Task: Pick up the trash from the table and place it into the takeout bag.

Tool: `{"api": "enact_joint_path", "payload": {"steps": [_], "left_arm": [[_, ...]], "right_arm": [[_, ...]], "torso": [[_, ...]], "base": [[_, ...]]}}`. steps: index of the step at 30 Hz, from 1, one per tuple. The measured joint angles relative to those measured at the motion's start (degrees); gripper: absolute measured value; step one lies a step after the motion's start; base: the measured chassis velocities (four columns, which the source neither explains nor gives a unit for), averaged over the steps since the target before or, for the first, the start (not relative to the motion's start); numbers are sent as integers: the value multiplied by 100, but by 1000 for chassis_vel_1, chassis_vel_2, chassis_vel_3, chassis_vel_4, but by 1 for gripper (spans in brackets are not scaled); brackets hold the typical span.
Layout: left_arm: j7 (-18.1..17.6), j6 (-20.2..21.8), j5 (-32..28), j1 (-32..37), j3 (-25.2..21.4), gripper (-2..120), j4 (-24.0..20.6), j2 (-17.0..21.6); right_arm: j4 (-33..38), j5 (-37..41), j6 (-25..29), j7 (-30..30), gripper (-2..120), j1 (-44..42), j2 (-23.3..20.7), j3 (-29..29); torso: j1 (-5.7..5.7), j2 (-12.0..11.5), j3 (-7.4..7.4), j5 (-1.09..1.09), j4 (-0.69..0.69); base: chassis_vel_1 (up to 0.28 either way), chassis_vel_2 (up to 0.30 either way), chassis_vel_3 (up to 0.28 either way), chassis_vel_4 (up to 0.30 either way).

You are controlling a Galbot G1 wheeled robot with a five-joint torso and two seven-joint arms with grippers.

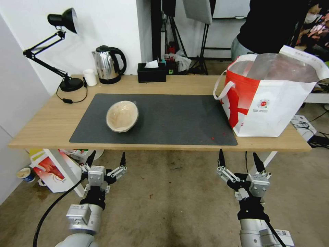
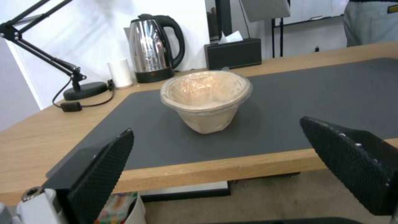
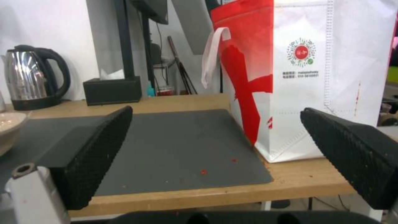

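The tan paper bowl [image 1: 122, 116] lies on the bench [image 1: 51, 120] ahead of the released left pincer [image 1: 106, 160]; the takeout bag [image 1: 274, 99] stands beyond the released right pincer [image 1: 239, 160].

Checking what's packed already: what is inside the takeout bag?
Through the open top of the takeout bag, silver foil lining shows. Anything lower down is hidden by the bag's walls.

Both arms reach forward side by side at the same low height, the left gripper [image 1: 106, 159] and the right gripper [image 1: 239, 157] each pointing ahead with fingers spread wide apart, holding nothing.
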Motion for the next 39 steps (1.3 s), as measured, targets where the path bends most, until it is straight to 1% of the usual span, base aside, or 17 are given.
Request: {"api": "enact_joint_path", "payload": {"steps": [39], "left_arm": [[0, 0, 0, 0, 0, 100, 0, 0]], "right_arm": [[-40, -29, -27, -16, 100, -18, -7, 36]], "torso": [[0, 0, 0, 0, 0]], "base": [[0, 0, 0, 0]]}}
